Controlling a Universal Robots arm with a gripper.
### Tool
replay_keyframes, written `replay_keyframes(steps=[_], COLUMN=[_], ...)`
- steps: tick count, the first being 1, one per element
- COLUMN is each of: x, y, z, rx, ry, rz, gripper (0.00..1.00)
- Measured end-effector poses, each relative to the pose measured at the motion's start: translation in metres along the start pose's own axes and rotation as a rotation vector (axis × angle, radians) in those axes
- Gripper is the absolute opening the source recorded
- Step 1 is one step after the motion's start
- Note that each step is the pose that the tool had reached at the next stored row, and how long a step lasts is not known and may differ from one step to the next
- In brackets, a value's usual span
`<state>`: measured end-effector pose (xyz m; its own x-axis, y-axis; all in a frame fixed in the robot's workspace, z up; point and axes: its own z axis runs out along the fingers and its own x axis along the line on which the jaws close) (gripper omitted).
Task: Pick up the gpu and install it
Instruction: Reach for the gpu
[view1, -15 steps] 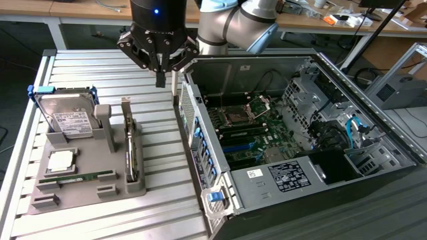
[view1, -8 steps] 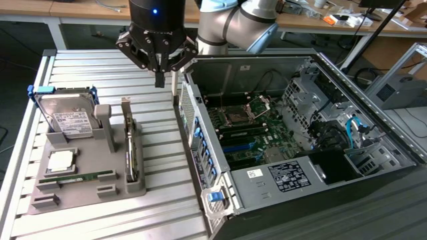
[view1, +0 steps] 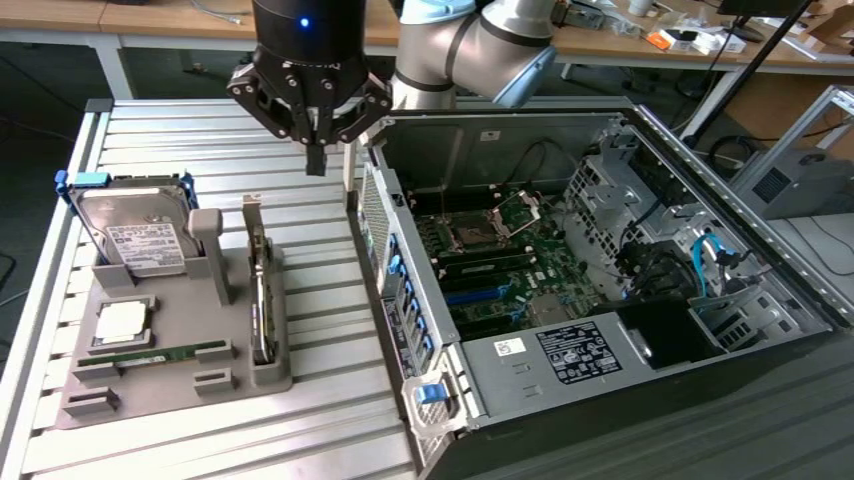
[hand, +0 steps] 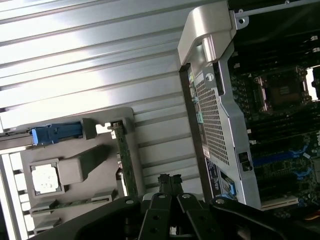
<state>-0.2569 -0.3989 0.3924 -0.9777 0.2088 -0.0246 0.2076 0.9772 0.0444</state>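
The gpu (view1: 263, 292) stands on its long edge in a slot of the grey holder (view1: 174, 390), its bracket end toward the back of the table. In the wrist view the gpu (hand: 125, 162) appears as a thin green strip in the grey holder (hand: 80, 170). My gripper (view1: 316, 160) hangs above the slatted table, between the holder and the open computer case (view1: 400, 290). Its fingers are shut together with nothing between them. The wrist view has the gripper (hand: 170, 181) between the gpu and the case wall (hand: 215, 125), clear of both.
A silver hard drive (view1: 134, 235) with blue rails stands in the holder, with a CPU (view1: 120, 320) and a RAM stick (view1: 154, 355) lying in front of it. The motherboard (view1: 494, 260) lies exposed inside the case. Cluttered desks stand behind the table.
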Motion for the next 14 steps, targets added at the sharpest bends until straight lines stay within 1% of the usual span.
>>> replay_keyframes(steps=[14], x=[0.012], y=[-0.0026], z=[-0.0002], rx=[0.0000], ry=[0.0000], rz=[0.000], gripper=[0.11])
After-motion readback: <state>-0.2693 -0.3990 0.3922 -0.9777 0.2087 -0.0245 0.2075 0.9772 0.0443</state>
